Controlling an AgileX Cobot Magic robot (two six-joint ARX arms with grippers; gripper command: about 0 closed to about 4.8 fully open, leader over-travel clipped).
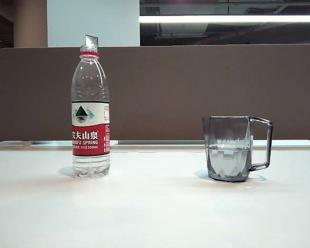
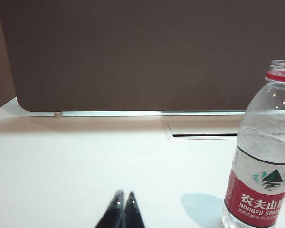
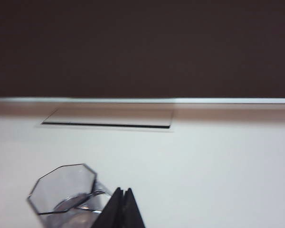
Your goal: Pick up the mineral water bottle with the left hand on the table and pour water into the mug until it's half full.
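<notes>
On the left of the exterior view the mineral water bottle (image 1: 90,116) stands upright on the white table (image 1: 155,212), uncapped, with a red neck ring and a white-and-red label bearing a green mountain logo. The water in it reaches above the label. No arm appears in this view.

In the left wrist view the left gripper (image 2: 124,195) hangs low over the bare tabletop with its two dark fingertips pressed together, pinching nothing. The bottle stands near it, off to one side, apart from the fingertips.

Further right in the exterior view the mug (image 1: 236,148) sits upright on the table, well apart from the bottle, its squared handle pointing right. The smoky faceted body holds water to roughly half its height.

In the right wrist view the right gripper (image 3: 123,192) also has its fingertips closed against each other, empty. The mug's angular rim lies just beside them; whether they touch it cannot be told.

A brown partition (image 1: 196,88) runs behind the table's far edge.
</notes>
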